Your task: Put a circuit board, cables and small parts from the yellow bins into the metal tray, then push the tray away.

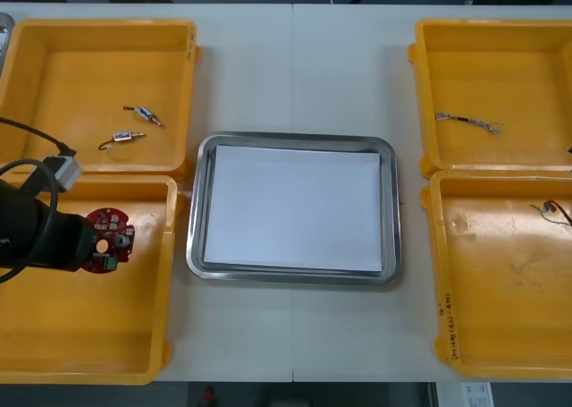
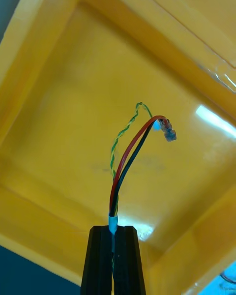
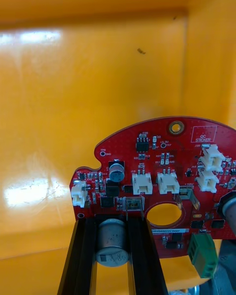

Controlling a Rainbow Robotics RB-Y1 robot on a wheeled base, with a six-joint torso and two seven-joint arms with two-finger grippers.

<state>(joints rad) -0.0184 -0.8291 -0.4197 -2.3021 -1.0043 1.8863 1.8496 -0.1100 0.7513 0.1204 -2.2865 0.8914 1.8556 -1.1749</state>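
Note:
My left gripper (image 3: 113, 226) is shut on a round red circuit board (image 3: 162, 177), its fingers on either side of a metal cylinder on the board. In the front view the left gripper (image 1: 88, 244) holds the board (image 1: 112, 237) over the near left yellow bin (image 1: 80, 353). My right gripper (image 2: 114, 232) is shut on a cable (image 2: 129, 157) of red, black and twisted yellow-green wires, held above the floor of a yellow bin (image 2: 59, 128). The cable's end (image 1: 552, 212) shows at the right edge of the near right bin (image 1: 500, 282). The metal tray (image 1: 293, 273), white inside, lies between the bins.
Two small metal parts (image 1: 143, 114) (image 1: 125, 138) lie in the far left bin (image 1: 54, 85). A thin cable (image 1: 469, 121) lies in the far right bin (image 1: 500, 58). Bare table runs beyond and in front of the tray.

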